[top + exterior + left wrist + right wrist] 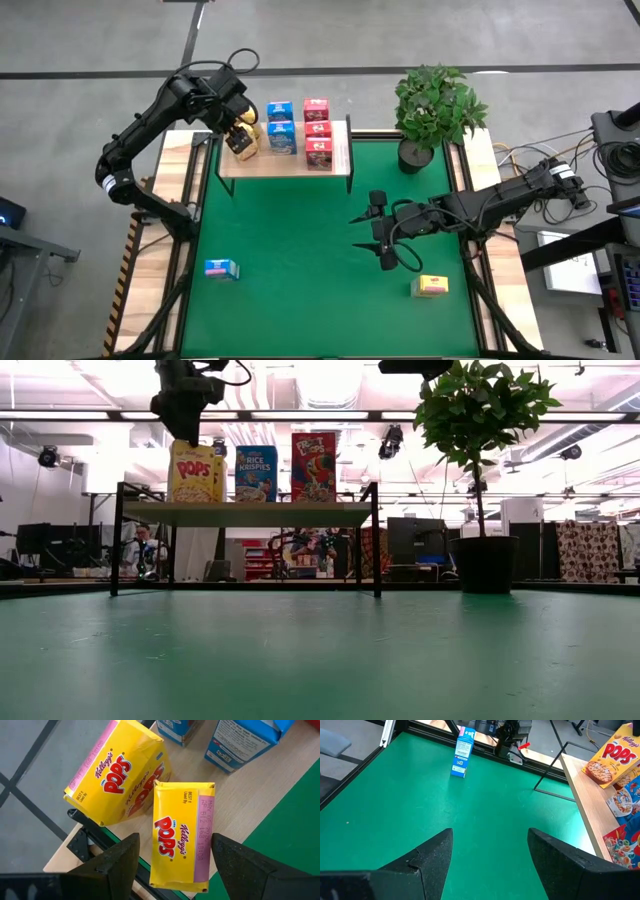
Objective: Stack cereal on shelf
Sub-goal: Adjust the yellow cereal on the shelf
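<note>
At upper left of the high view your left end effector (243, 140) hangs spread over a yellow cereal box (181, 837) on the shelf (300, 163); next, fetch the blue box (221, 268) off the desk.

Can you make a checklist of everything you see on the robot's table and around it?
Surface: green mat on a wooden table, bare in the middle.
Job's things: shelf holds two yellow boxes, two blue boxes and three red boxes; one blue box and one yellow box wait on the mat.
Clutter: potted plant at the mat's far right corner.
Hands: left hand above the yellow boxes on the shelf, fingers apart around one; right hand open over the mat, empty.
Cables: black cable loops by the right hand.
Surroundings: grey floor, workshop room behind.
</note>
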### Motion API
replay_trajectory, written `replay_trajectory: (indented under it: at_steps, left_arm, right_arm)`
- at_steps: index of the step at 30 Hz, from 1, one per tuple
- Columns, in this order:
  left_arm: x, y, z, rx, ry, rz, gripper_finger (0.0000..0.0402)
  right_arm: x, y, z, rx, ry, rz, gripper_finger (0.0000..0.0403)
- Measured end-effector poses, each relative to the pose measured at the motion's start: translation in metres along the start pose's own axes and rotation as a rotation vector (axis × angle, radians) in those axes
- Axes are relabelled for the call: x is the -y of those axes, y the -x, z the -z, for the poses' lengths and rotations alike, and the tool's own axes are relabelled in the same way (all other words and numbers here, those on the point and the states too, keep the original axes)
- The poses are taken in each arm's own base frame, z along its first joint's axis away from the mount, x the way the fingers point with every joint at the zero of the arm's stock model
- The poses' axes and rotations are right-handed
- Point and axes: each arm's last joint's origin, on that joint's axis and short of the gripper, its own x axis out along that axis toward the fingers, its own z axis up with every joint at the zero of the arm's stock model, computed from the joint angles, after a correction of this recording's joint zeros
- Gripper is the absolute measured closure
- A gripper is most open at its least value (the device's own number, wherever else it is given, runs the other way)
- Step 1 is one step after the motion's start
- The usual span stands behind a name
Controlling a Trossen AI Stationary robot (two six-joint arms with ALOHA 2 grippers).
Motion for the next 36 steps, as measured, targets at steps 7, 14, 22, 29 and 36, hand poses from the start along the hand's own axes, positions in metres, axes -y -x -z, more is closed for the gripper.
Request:
replay_trajectory:
  at_steps: [7, 14, 22, 29, 36]
  left_arm:
    - [0.0002, 0.0, 0.0009, -0.01, -0.089, 0.001, 0.0173]
    - [0.0003, 0.0, 0.0015, -0.016, -0.154, 0.003, 0.0175]
    - [0.0001, 0.0, 0.0014, -0.015, -0.114, 0.002, 0.0205]
    - [0.0001, 0.0, 0.0015, -0.016, -0.143, 0.002, 0.0218]
    - [0.0046, 0.001, 0.0028, -0.023, -0.278, 0.018, 0.0219]
  right_arm:
    - [0.0, 0.0, 0.0, 0.0, 0.0, 0.0, 0.0156]
    - [0.0, 0.0, 0.0, 0.0, 0.0, 0.0, 0.0156]
    - [-0.0001, 0.0, 0.0, 0.0, 0.0, 0.0, 0.0156]
    - [0.0, 0.0, 0.0002, -0.002, 0.0, 0.0, 0.0156]
    - [-0.0001, 0.0, 0.0003, -0.003, 0.001, -0.001, 0.0156]
